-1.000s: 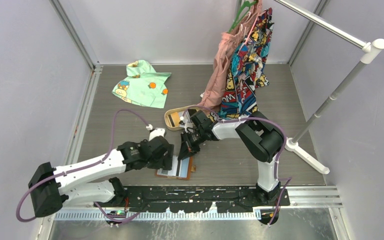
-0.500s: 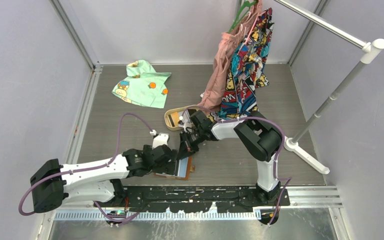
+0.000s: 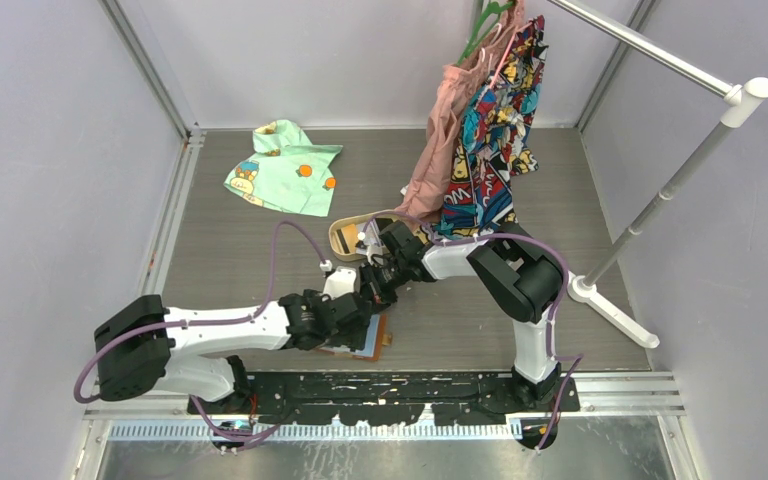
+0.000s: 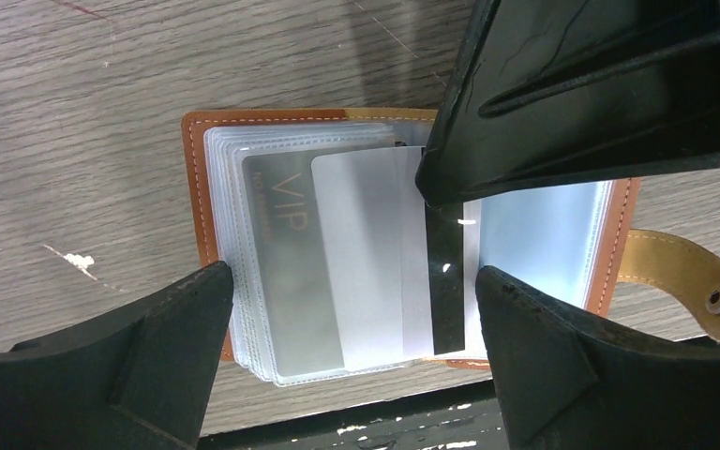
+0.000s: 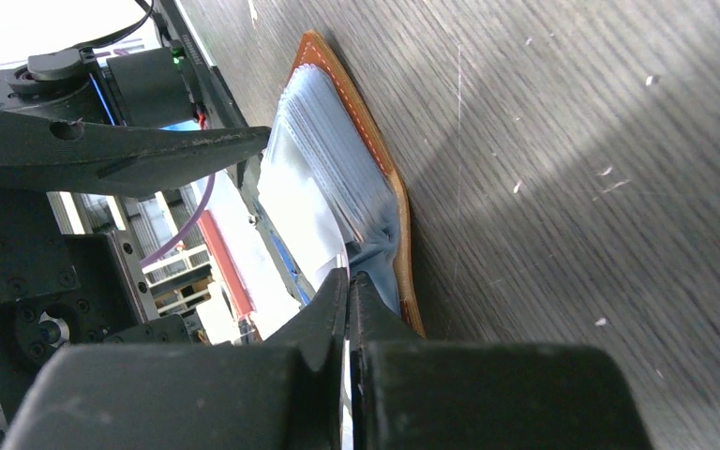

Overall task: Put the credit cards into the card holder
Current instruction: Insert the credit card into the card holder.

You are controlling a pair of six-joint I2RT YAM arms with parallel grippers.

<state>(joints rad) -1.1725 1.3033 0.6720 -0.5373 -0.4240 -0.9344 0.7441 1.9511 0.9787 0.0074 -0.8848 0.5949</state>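
White credit card [image 4: 370,267] in clamped right pincer [image 5: 349,274], over open card holder [image 4: 194,187].

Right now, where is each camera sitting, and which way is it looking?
Top: high behind the arms, looking down at the table; both arms show.
Left wrist: above the card holder, looking down; its open left claw frames it.
Right wrist: low, looking along the table at the holder's edge; its right claw is shut on a white card.
Shared: both wrist views show the card holder.

Green shirt [image 3: 285,168], hung garments [image 3: 485,130], tan tray [image 3: 343,240]
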